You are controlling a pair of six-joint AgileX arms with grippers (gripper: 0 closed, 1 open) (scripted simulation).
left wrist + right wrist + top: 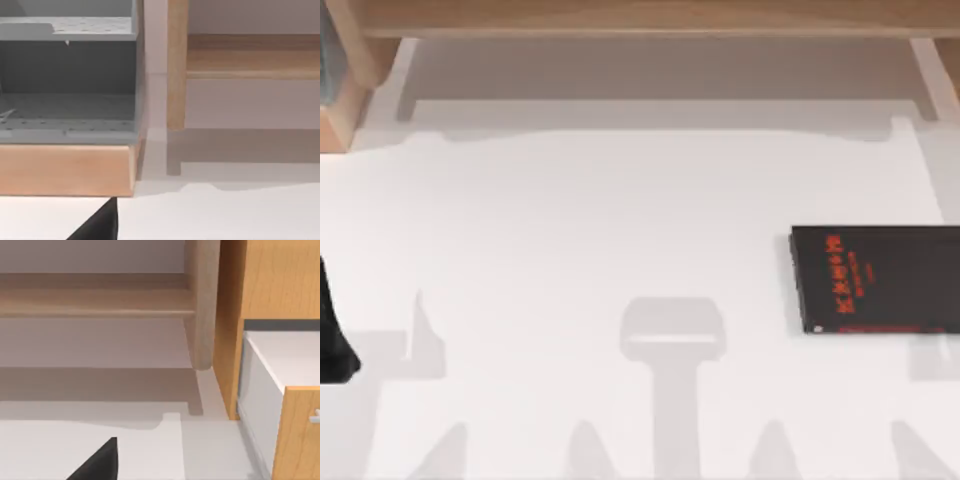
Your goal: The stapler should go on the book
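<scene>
The book (876,279) lies flat on the white table (620,220) at its right side, cover up, red lettering showing, partly past the edge of the top view. The stapler cannot be found on the bare surface — so the step in hand is judged to be locating it. The left arm (334,340) sits at the table's left edge; whether either gripper is released or clenched cannot be told. A good approach: find the stapler first, then grasp it across its narrow width
</scene>
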